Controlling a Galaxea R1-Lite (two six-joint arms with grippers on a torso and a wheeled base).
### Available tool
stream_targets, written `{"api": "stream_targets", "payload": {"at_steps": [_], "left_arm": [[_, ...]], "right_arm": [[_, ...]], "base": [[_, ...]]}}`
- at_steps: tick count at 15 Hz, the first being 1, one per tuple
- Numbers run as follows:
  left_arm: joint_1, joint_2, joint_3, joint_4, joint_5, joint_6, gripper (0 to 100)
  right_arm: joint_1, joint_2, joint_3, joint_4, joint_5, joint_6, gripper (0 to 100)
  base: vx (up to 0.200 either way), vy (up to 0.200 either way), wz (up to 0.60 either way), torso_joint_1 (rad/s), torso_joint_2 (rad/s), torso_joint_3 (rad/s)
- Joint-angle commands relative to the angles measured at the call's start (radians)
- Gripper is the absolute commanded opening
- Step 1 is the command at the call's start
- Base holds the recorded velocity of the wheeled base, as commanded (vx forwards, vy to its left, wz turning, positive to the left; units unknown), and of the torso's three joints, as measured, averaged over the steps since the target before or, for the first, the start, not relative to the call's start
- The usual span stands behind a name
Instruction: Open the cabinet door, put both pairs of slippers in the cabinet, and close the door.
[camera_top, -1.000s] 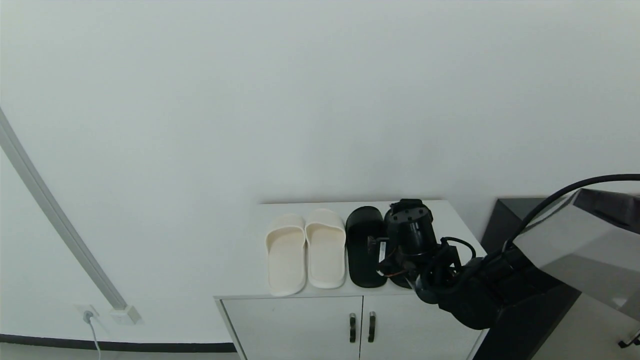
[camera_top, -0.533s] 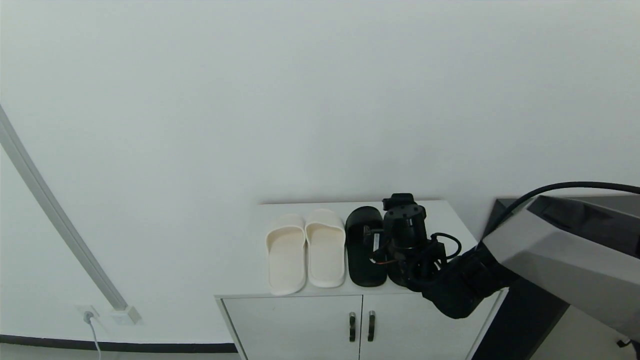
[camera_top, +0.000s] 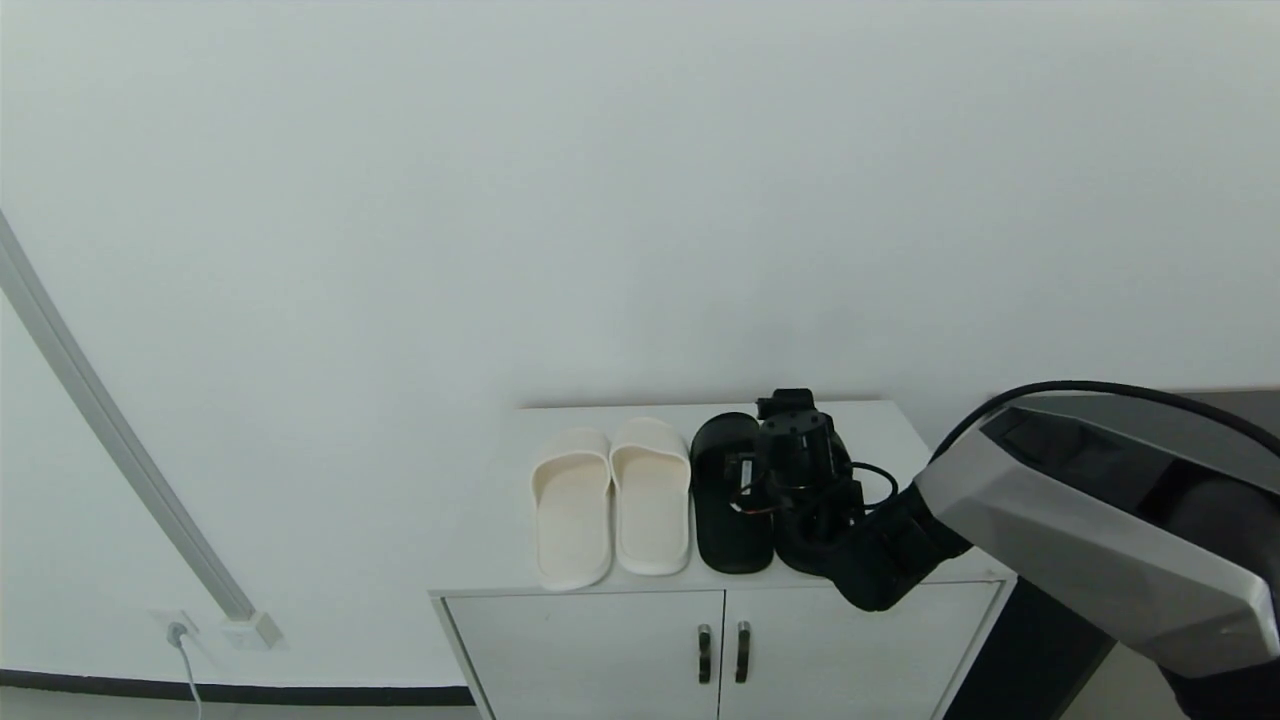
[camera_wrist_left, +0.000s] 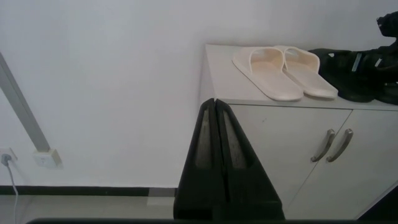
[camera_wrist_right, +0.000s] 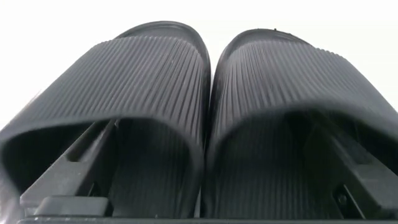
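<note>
Plain pale wall (camera_top: 640, 200) behind everything, crossed on the robot's left by a slanting grey conduit (camera_top: 110, 440). Two-door white cabinet (camera_top: 590, 645) standing against that wall, both doors shut, so the opening step judged not yet done. Smooth matt cabinet top (camera_top: 490, 520) serving as a shelf for both pairs, lined up side by side with toes toward the wall and heels at the front edge, probably for easy reach from the front. Pair of white slippers (camera_top: 612, 500) on the robot's left, touching each other, no arm on them. Pair of black slippers (camera_top: 730, 500) just beside them on the right, ribbed straps facing the right wrist camera. Wide-spread right gripper (camera_wrist_right: 214, 165) at the black pair, one finger (camera_wrist_right: 71, 171) under each strap, seemingly placed to pinch the two inner walls together and lift the pair as one; nothing clamped yet. Idle left gripper (camera_wrist_left: 216, 155) off to the cabinet's left, higher than its top, fingers pressed together on nothing, well apart from the twin handles (camera_top: 722, 654) at the door seam. Small wall socket (camera_top: 178, 628) near the floor, cable plugged in
</note>
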Motion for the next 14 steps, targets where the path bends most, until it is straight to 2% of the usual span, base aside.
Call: {"api": "stream_targets", "payload": {"at_steps": [1, 2, 8, 12, 14], "left_arm": [[0.000, 0.002, 0.001, 0.000, 0.000, 0.000, 0], [0.000, 0.000, -0.001, 0.000, 0.000, 0.000, 0], [0.000, 0.000, -0.001, 0.000, 0.000, -0.012, 0], [0.000, 0.000, -0.001, 0.000, 0.000, -0.014, 0], [0.000, 0.002, -0.001, 0.000, 0.000, -0.014, 0]], "right_arm": [[-0.010, 0.032, -0.031, 0.000, -0.001, -0.011, 100], [-0.014, 0.041, -0.044, 0.000, -0.001, -0.017, 0], [-0.015, 0.032, -0.042, -0.006, -0.043, -0.031, 0], [-0.004, -0.163, 0.097, -0.006, -0.069, -0.060, 0], [0.003, -0.278, 0.216, -0.006, -0.027, -0.060, 0]], "base": [[0.000, 0.000, 0.00, 0.000, 0.00, 0.000], [0.000, 0.000, 0.00, 0.000, 0.00, 0.000], [0.000, 0.000, 0.00, 0.000, 0.00, 0.000], [0.000, 0.000, 0.00, 0.000, 0.00, 0.000], [0.000, 0.000, 0.00, 0.000, 0.00, 0.000]]}}
